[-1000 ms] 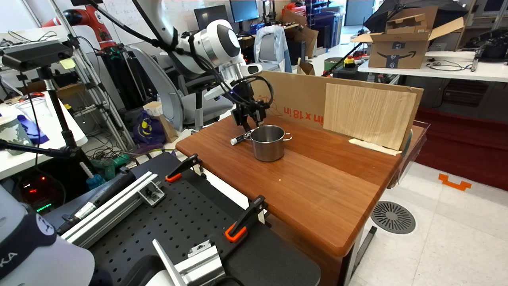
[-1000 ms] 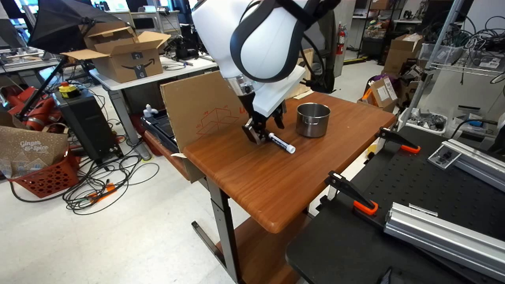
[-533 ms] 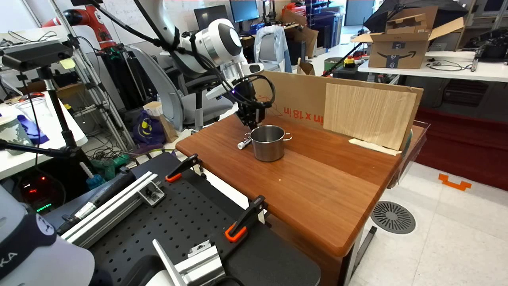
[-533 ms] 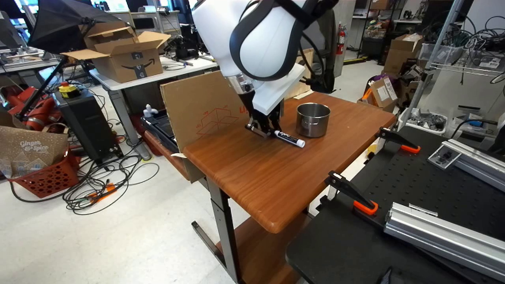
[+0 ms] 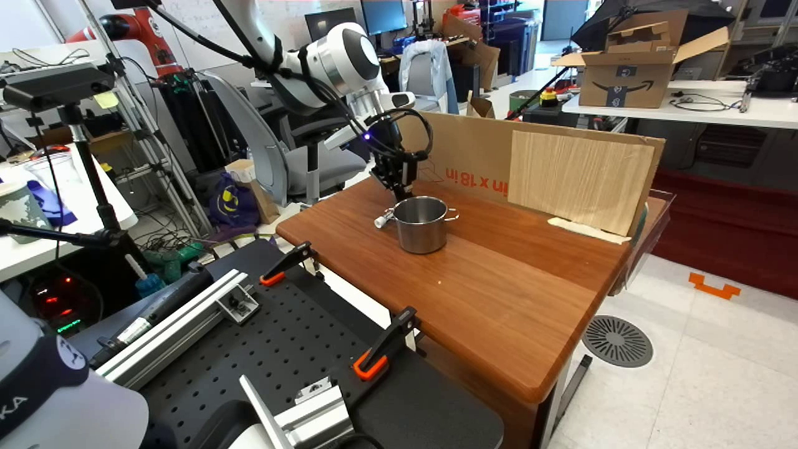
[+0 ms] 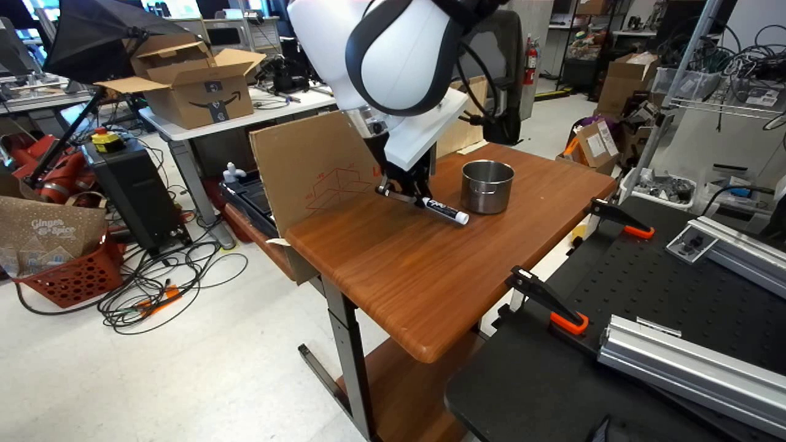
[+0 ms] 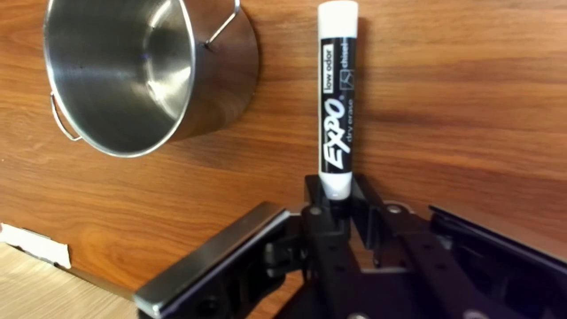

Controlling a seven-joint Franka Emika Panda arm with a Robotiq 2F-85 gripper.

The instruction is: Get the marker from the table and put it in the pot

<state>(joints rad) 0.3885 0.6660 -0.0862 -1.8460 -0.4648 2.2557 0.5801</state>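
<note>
The marker (image 7: 336, 102), white with a black printed label, is pinched near one end by my gripper (image 7: 338, 195). That end is dark and partly hidden between the fingers; the white end points away from the jaws. In an exterior view the marker (image 6: 446, 211) slants low over the brown table (image 6: 399, 276); whether it still touches the wood I cannot tell. Beside it stands the upright silver pot (image 6: 487, 193), its inside bare in the wrist view. In an exterior view the pot (image 5: 421, 232) covers part of the marker, leaving its white end visible at the pot's side.
A cardboard sheet (image 5: 474, 149) stands along the table's edge, with a pale plywood board (image 5: 580, 178) leaning on it. Black clamps with orange pads (image 5: 386, 343) grip the neighbouring black perforated board (image 5: 280, 349). Thin wire handles stick out from the pot.
The jaws have closed on the marker. Its white end has swung toward the pot, then risen slightly along with the gripper. The pot has stayed put.
</note>
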